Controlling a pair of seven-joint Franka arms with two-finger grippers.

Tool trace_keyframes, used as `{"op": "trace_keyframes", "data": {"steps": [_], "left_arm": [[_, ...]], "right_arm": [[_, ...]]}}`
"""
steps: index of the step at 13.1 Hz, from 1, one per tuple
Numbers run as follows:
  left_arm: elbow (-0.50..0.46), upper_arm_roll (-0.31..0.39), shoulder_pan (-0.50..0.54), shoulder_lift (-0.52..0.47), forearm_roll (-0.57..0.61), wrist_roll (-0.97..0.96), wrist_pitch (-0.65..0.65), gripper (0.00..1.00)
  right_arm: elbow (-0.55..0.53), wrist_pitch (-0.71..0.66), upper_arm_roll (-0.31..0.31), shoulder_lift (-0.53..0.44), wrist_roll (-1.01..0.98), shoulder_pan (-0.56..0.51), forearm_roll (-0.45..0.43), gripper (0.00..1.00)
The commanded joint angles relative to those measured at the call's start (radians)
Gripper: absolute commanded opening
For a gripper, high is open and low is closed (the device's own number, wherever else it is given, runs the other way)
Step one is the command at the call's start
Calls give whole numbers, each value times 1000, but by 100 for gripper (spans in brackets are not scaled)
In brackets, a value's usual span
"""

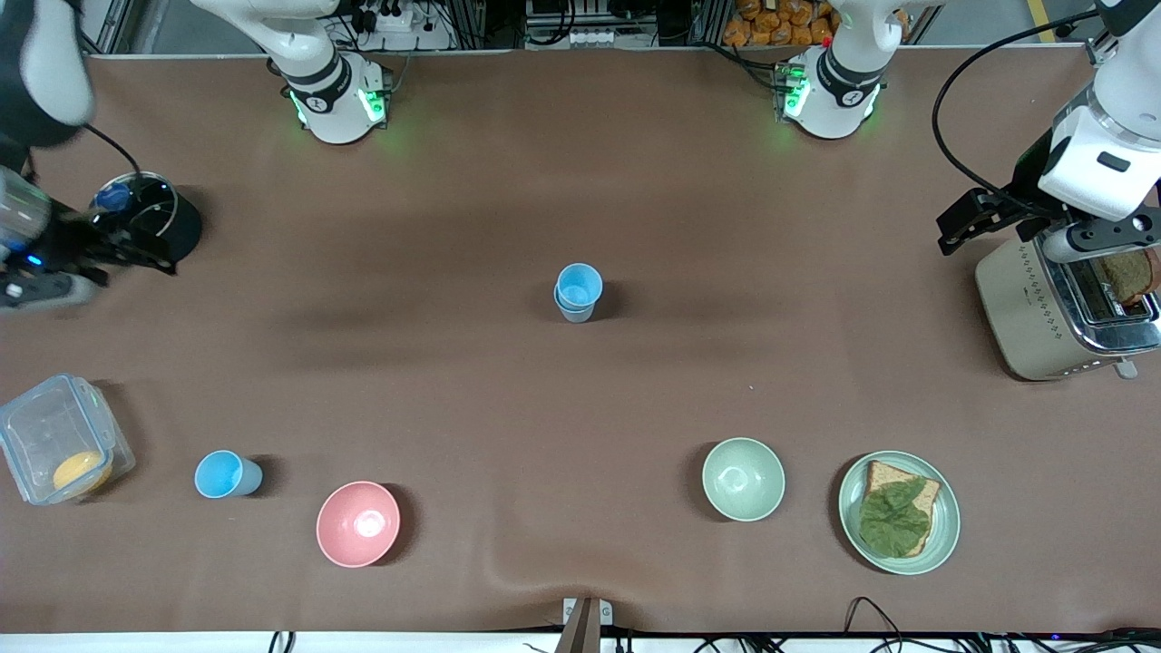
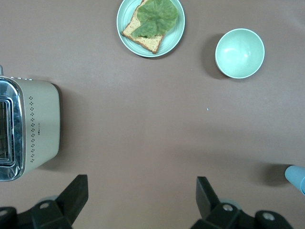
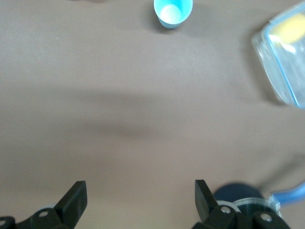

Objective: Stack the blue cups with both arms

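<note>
Bowls sit nearest the front camera: the pink bowl (image 1: 357, 523) and the pale green bowl (image 1: 743, 478), both empty, with a green plate (image 1: 943, 531) carrying toast and a lettuce leaf (image 1: 892, 519) toward the left arm's end. A single blue cup (image 1: 227, 474) stands upright and empty beside the pink bowl, and a clear tub (image 1: 36, 426) near it holds something yellow. Farther back, mid-table, two stacked blue cups (image 1: 578, 292) stand one inside the other. The toaster (image 1: 1043, 313) holds a slice of bread. The left gripper (image 2: 140, 202) hangs over the table by the toaster, fingers spread and empty; the right gripper (image 3: 138, 202) hangs by a black pot (image 1: 172, 222), likewise spread wide
</note>
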Motion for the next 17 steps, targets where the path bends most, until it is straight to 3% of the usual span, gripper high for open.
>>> {"op": "trace_keyframes", "data": {"steps": [1,4,11,17], "left_arm": [[17,6,1,-13,-22,50,-14,100],[31,6,3,-10,-21,64,-24,100],[45,32,0,-7,-37,70,-37,100],[95,31,-2,-7,-42,125,-156,100]], "right_arm": [[135,-152,21,16,68,2,-11,100],[230,-215,26,13,66,10,30,100],[230,-177,21,13,68,11,32,100],[230,-182,23,13,68,19,32,100]]}}
